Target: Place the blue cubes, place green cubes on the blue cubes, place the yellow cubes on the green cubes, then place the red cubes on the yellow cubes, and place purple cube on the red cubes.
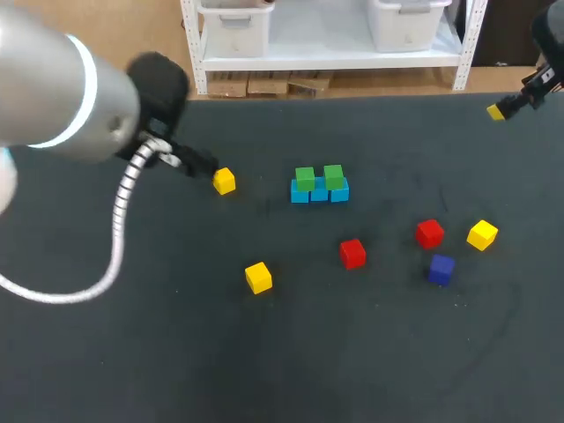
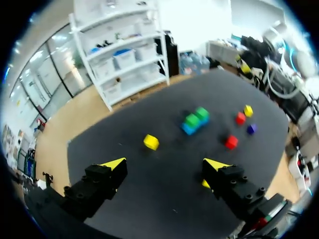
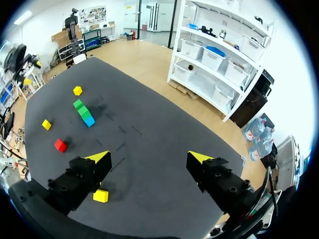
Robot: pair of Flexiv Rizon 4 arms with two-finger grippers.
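two arms [image 1: 53, 88] are hanging over the dark desk [image 1: 176, 352], left jaws and right jaws both standing apart. two green cubes [image 1: 305, 179] are sitting on the blue cubes [image 1: 319, 194] mid-desk; yellow cubes [image 1: 258, 277], red cubes [image 1: 352, 253] and the purple cube [image 1: 441, 268] are lying scattered around.

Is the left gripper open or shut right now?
Open. The left gripper shows its two yellow tips standing wide apart, with nothing held between them.

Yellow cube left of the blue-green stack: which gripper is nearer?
Left. The left gripper hangs open just short of the yellow cube; the right gripper is far off to the right, past the stack.
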